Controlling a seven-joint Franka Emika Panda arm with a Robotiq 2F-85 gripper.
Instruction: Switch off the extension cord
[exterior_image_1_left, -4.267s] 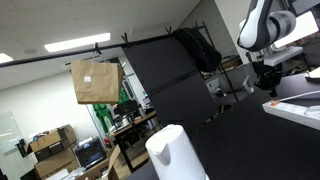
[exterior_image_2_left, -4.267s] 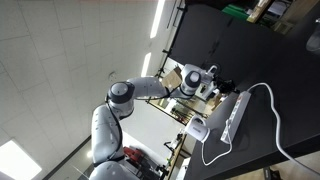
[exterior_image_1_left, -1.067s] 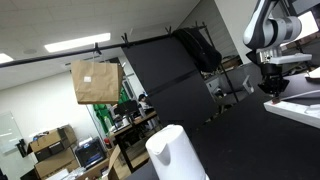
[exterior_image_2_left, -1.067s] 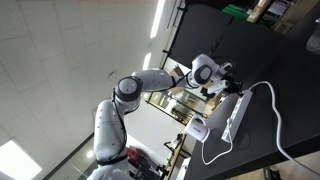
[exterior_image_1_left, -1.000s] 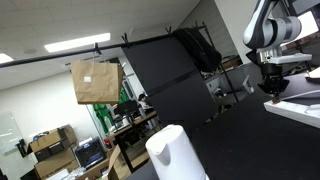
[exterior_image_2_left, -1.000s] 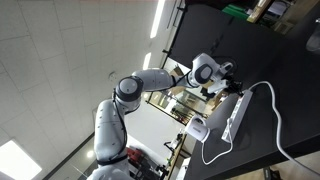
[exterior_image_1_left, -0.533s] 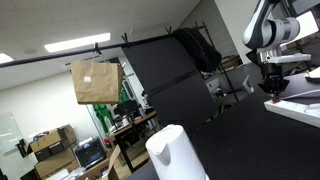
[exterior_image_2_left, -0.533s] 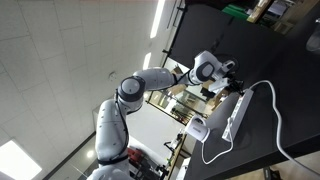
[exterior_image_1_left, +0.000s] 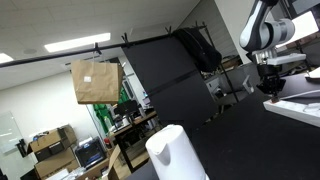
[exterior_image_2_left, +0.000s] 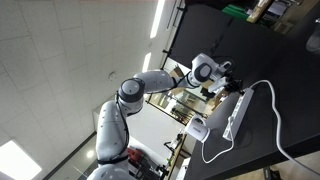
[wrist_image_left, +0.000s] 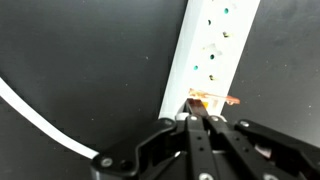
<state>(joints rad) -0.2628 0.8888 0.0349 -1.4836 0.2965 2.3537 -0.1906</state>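
Here, the gripper (wrist_image_left: 195, 118), clenched empty, is held at the orange switch (wrist_image_left: 204, 100) of the strip (wrist_image_left: 215, 50); a white cable (wrist_image_left: 40, 120) is laid beside, and a paper bag (exterior_image_1_left: 95, 82) is seen hung in an exterior view.

Strip (wrist_image_left: 215, 55) on table (wrist_image_left: 90, 50), reaching from the wrist view's top to its centre, gripper (wrist_image_left: 197, 119) at strip's near end, fingertips together at the switch (wrist_image_left: 203, 100), cable (wrist_image_left: 40, 115) curving left of gripper, kettle (exterior_image_1_left: 175, 153) well apart in front.

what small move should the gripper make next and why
Likely lift the gripper up off the switch. In the wrist view its shut tips sit right at the switch at the strip's end, and it glows orange, so it seems on.
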